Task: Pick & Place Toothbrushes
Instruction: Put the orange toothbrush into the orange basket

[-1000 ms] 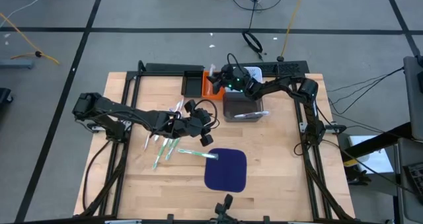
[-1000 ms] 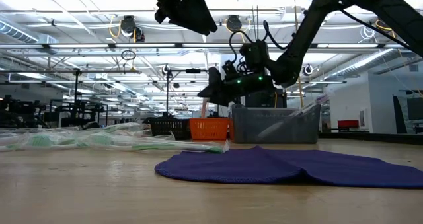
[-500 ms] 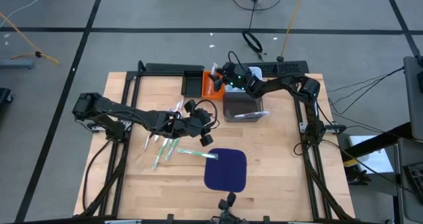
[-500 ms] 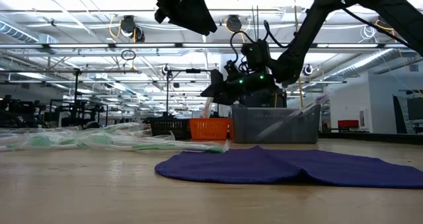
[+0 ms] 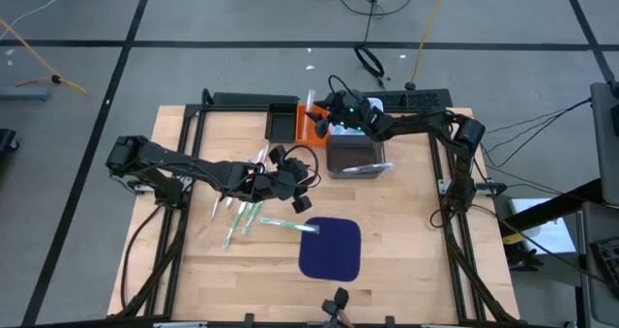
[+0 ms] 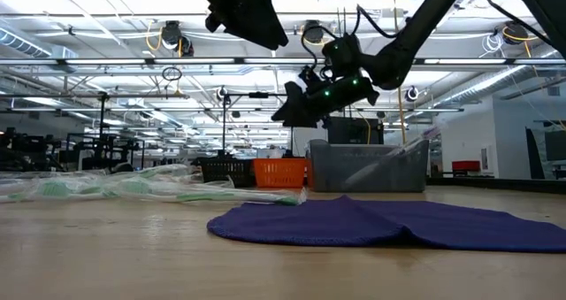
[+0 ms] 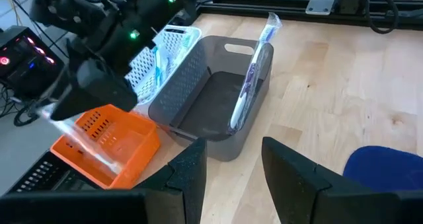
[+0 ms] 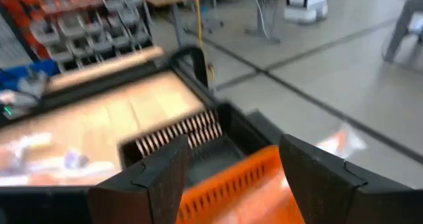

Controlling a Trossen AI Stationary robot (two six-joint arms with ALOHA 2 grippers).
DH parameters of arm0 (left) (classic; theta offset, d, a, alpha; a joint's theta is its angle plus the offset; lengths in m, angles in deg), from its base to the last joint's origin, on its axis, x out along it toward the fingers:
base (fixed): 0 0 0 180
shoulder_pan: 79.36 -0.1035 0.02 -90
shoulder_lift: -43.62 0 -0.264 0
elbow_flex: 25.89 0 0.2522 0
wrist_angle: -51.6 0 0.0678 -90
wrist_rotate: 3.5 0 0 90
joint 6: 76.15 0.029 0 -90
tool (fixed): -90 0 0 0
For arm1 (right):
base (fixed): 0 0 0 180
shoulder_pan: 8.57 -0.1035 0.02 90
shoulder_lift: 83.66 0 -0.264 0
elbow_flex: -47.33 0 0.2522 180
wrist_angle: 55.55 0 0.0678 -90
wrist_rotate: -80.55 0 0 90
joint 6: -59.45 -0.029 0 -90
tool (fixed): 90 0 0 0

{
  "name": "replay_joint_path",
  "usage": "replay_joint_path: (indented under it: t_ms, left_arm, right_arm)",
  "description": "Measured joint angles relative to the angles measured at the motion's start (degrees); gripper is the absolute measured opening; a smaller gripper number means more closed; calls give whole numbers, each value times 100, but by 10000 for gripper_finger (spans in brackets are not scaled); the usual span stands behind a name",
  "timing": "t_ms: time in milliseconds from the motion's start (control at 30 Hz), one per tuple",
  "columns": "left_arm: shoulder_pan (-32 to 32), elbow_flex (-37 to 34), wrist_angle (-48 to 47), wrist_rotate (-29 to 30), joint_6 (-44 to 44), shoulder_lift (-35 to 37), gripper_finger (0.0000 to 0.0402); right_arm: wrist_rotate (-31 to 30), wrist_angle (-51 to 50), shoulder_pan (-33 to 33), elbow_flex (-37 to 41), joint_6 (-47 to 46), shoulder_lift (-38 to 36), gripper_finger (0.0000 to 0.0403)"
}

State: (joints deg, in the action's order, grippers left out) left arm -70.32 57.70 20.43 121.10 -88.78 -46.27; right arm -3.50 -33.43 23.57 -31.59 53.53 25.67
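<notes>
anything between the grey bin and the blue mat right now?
Nothing: in the high view only bare wood separates the grey bin from the blue mat. The loose toothbrushes lie off to the mat's side, under the left end effector.

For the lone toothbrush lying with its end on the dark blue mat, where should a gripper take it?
Probably mid-handle, from straight above: the light green plastic toothbrush lies flat and apart from the pile, with one end on the dark blue rounded mat, so jaws should close across its thin shaft.

The right arm's dark two-finger gripper (image 5: 322,118) has risen a little and opened wider. It still hovers over the small orange perforated plastic basket (image 5: 310,124), higher above the bins in the low view.
</notes>
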Motion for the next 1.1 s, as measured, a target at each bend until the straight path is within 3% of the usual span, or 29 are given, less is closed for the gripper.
replay_joint_path:
  t_ms: [233,433,667,800,1100]
  left_arm:
    - [2,0,-870,253,-593,0,147]
    - [-32,0,-2289,841,-1908,0,147]
    - [-336,0,-3783,823,-3179,0,147]
    - [-665,-9,-4306,556,-3514,0,147]
    - [-1512,-1053,-3741,-699,-3293,-1,147]
  right_arm:
    - [22,-427,-28,-3,77,-22,232]
    - [56,-747,-180,-3,137,-32,231]
    - [1144,-868,-452,-3,251,-30,227]
    - [1518,-973,-654,-3,236,-30,227]
    - [1838,-1517,-1056,-3,489,-30,226]
